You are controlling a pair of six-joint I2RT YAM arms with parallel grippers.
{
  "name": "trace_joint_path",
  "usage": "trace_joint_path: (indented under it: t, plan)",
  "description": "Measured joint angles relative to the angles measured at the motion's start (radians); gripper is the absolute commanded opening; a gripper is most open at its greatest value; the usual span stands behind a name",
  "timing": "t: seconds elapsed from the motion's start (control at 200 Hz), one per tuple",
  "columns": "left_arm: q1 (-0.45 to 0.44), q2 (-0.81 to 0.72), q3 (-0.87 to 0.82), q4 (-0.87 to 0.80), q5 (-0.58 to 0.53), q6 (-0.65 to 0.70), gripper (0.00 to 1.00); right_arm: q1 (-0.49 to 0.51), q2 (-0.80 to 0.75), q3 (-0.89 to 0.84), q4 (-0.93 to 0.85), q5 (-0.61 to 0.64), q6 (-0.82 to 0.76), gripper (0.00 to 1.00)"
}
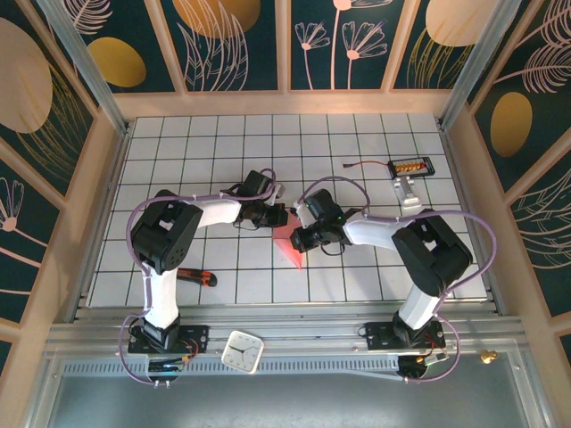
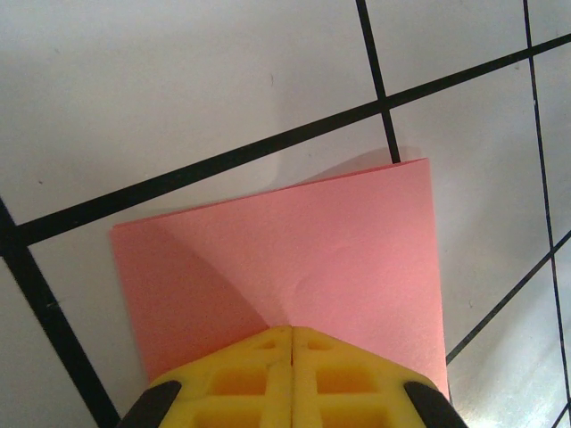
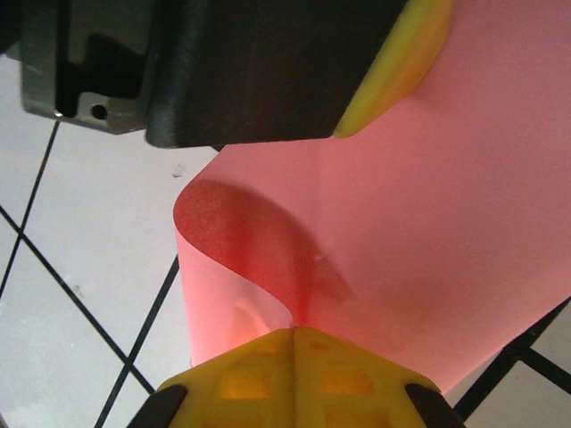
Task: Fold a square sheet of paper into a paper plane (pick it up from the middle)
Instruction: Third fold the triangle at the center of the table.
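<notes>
Early stage, by my read. The square sheet of paper (image 1: 290, 251) is mid-frame in the top view, just below where the two arms meet, over the white grid table (image 1: 178, 152). No nose, no wings, no centre ridge, so nothing plane-like yet.

Right wrist view: the sheet (image 3: 446, 223) bends in a soft rounded loop at left, not pressed flat. Left wrist view: the sheet (image 2: 339, 259) looks mostly flat, with a darker wedge at lower left. Fold or shadow, can't tell. Pickup looks done. All the real creasing looks left to do.

Claws:
- Left gripper (image 2: 292, 332): yellow fingers pressed together, pinching the sheet's near edge at bottom centre of its view. It also shows in the upper part of the right wrist view, black body with a yellow tip against the paper.
- Right gripper (image 3: 293, 332): same, clamped on the sheet at bottom centre.

Hard to see:
- In the top view both wrists cover most of the sheet, and a pink wedge pokes out.
- The sheet's right side runs off frame in the right wrist view.
- Whether the grips are mid-sheet or at an edge is unclear.

Off-task:
- White square clock (image 1: 243, 350), lower centre.
- Red-handled black tool (image 1: 198, 276), lower left.
- Small black device (image 1: 411, 167), upper right.
</notes>
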Motion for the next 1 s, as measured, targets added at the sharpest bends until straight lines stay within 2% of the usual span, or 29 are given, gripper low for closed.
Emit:
trace_joint_path:
  t: [1.001]
  plan:
    - [0.0, 0.003, 0.008, -0.008, 0.0, 0.003, 0.07, -0.013, 0.001, 0.005, -0.067, 0.093, -0.026, 0.0]
